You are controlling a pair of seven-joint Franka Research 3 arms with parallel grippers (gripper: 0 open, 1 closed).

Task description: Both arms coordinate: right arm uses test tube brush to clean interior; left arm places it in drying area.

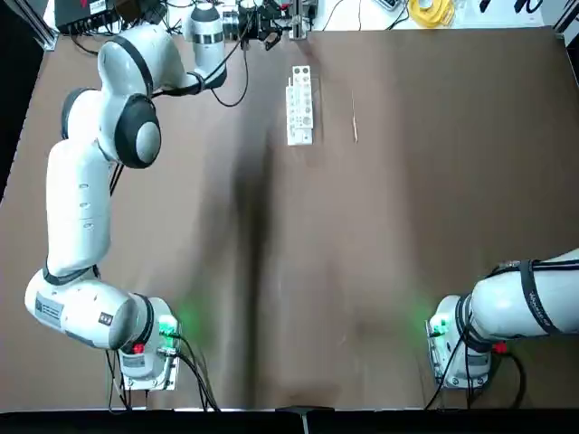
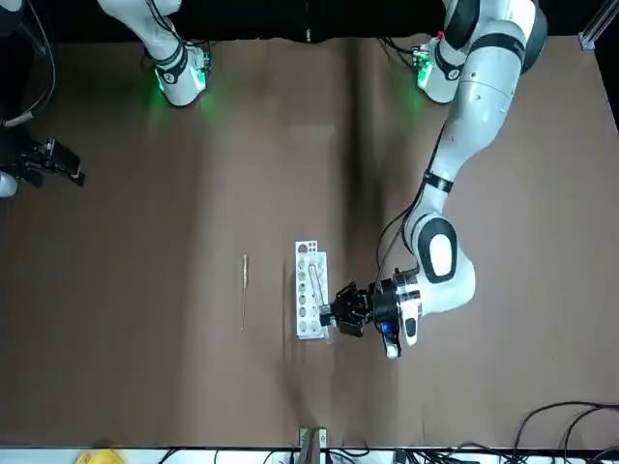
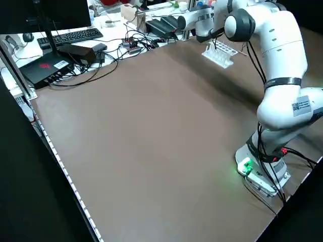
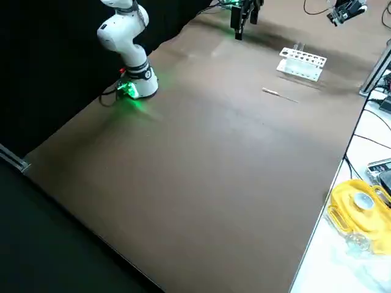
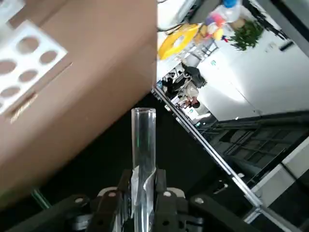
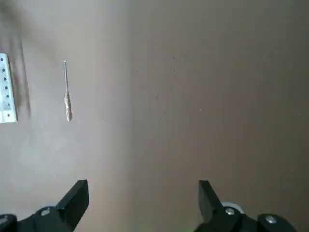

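Observation:
My left gripper is shut on a clear glass test tube, which sticks straight out from between the fingers. In the front view the left gripper hovers right beside the end of the white rack, the drying area, near the table's far edge. The rack has round holes along its top. The thin test tube brush lies flat on the table, just right of the rack. My right gripper hangs open and empty high above the table, far from the brush.
Cables, a keyboard and boxes crowd the bench beyond the table's far and left edges. A yellow plastic object lies off the table past its far edge, toward the right. The brown table stretches between the arm bases and the rack.

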